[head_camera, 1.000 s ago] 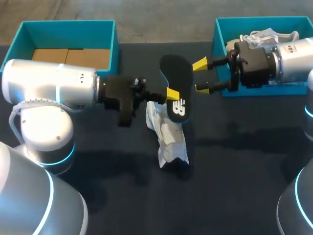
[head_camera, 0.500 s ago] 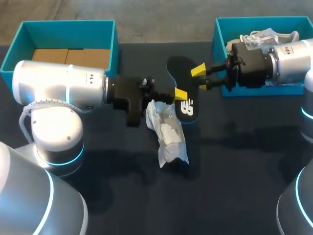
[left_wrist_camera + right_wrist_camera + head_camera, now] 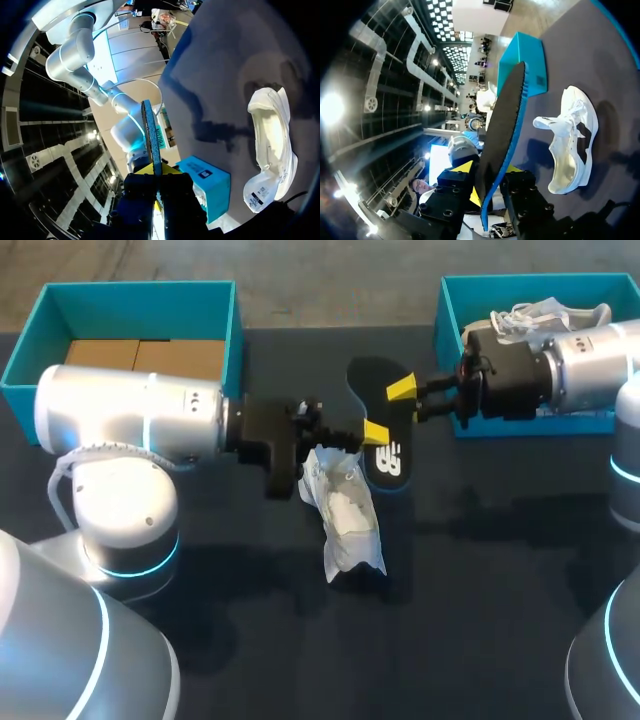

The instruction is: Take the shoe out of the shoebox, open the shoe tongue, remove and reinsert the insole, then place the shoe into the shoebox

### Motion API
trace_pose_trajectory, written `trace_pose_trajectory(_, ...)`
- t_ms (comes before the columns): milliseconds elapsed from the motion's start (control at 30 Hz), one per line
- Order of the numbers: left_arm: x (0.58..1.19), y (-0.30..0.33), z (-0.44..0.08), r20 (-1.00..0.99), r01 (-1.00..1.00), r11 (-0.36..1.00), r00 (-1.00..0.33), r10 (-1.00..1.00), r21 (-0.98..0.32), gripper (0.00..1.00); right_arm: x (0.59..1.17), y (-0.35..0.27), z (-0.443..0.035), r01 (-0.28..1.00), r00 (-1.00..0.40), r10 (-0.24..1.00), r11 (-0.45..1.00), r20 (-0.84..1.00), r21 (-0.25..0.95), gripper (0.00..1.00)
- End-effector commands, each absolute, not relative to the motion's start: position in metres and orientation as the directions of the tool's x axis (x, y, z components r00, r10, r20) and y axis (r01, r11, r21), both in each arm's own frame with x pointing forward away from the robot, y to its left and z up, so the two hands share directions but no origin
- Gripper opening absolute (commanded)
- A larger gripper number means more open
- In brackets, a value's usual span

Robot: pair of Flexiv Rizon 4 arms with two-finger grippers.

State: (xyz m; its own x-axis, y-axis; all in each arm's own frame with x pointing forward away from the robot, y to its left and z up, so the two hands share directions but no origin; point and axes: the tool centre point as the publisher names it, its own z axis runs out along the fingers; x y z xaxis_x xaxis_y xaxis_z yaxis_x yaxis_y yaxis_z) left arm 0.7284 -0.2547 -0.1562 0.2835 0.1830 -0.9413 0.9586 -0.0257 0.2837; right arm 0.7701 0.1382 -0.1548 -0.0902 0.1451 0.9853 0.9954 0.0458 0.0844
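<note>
Far left: teal left shoebox (image 3: 36, 328), brown cardboard in it, no shoe. My left gripper (image 3: 368, 432) reaches in from the left to mid-table, tips pressed together, pinching the near end of the insole (image 3: 372, 380); the left wrist view shows it edge-on between my tips. Just near of that, the white shoe (image 3: 346, 508) stands upright on the dark table (image 3: 480, 580), out of any box, opening up, nobody holding it. The insole is black and up off the table, above the shoe's far end. My right gripper (image 3: 408, 403) comes in from the right at the insole's right edge. In the right wrist view yellow tips sit on both faces, so it looks clamped on it too, though the contact is hard to confirm. Far right: right shoebox (image 3: 446, 312) with a second shoe (image 3: 548, 310) inside. Risks, my call: with both arms on one thin insole, any pull apart or twist could bend or tear it loose, and a release before the other grip is firm would drop it onto the shoe or table. The loose shoe would likely slide or roll when the insole gets pushed back in. Counts: shoeboxes 2, shoes 2, insoles 1, grippers 2.
</note>
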Motion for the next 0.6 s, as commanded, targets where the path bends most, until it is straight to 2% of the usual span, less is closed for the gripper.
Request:
trace_pose_trajectory(33,0.733,-0.26,-0.156,-0.941,0.957,-0.028,0.288,0.179,0.287,0.0,0.771,0.139,-0.156,0.995,-0.089,0.144,0.046,0.986,0.083,0.2)
trace_pose_trajectory(100,0.733,-0.26,-0.156,-0.94,0.957,-0.031,0.29,0.179,0.289,0.0,0.77,0.139,-0.156,0.996,-0.089,0.142,0.046,0.986,0.083,0.14)
trace_pose_trajectory(167,0.733,-0.26,-0.156,-0.94,0.957,-0.035,0.289,0.181,0.288,0.0,0.77,0.139,-0.156,0.996,-0.088,0.142,0.047,0.986,0.082,0.0)
trace_pose_trajectory(367,0.729,-0.26,-0.159,-0.942,0.96,-0.047,0.279,0.187,0.275,0.0,0.77,0.139,-0.156,0.995,-0.093,0.151,0.048,0.984,0.087,0.0)
trace_pose_trajectory(400,0.728,-0.26,-0.159,-0.942,0.961,-0.049,0.276,0.193,0.272,0.15,0.771,0.14,-0.156,0.995,-0.094,0.151,0.048,0.984,0.088,0.0)
trace_pose_trajectory(433,0.727,-0.258,-0.159,-0.942,0.965,-0.048,0.262,0.211,0.258,0.74,0.772,0.139,-0.156,0.995,-0.095,0.152,0.048,0.984,0.088,0.0)
trace_pose_trajectory(467,0.726,-0.257,-0.159,-0.943,0.967,-0.047,0.255,0.214,0.25,1.0,0.772,0.139,-0.157,0.995,-0.095,0.152,0.048,0.984,0.088,0.0)
trace_pose_trajectory(600,0.724,-0.244,-0.153,-0.942,0.974,-0.036,0.223,0.249,0.222,1.0,0.776,0.134,-0.16,0.996,-0.092,0.161,0.036,0.983,0.087,0.0)
